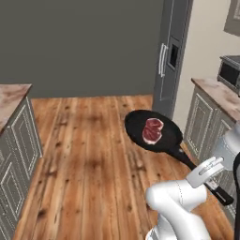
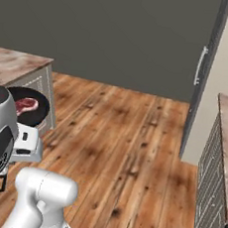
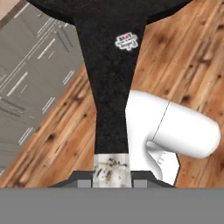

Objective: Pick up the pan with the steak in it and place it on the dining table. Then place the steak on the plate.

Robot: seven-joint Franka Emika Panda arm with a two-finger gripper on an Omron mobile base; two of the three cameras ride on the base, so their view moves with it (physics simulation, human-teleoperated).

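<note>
The black pan [image 1: 152, 131] hangs level above the wooden floor with the red steak [image 1: 153, 130] lying flat in it. Its long handle [image 1: 197, 166] runs back and down to my gripper [image 1: 206, 172], which is shut on it. In the hand view the handle [image 3: 111, 87] rises from between the gripper [image 3: 112, 178] up to the pan's rim. From the right base view the pan [image 2: 36, 110] and the steak [image 2: 26, 106] peek out from behind my arm at the left. The dining table and the plate are out of view.
A grey fridge [image 1: 171, 56] stands ahead on the right, with a marbled counter [image 1: 218, 93] and a microwave [image 1: 229, 70] beside it. Another marbled counter over panelled cabinets [image 1: 11, 101] is at the left. Wooden floor [image 1: 93, 150] lies open between them.
</note>
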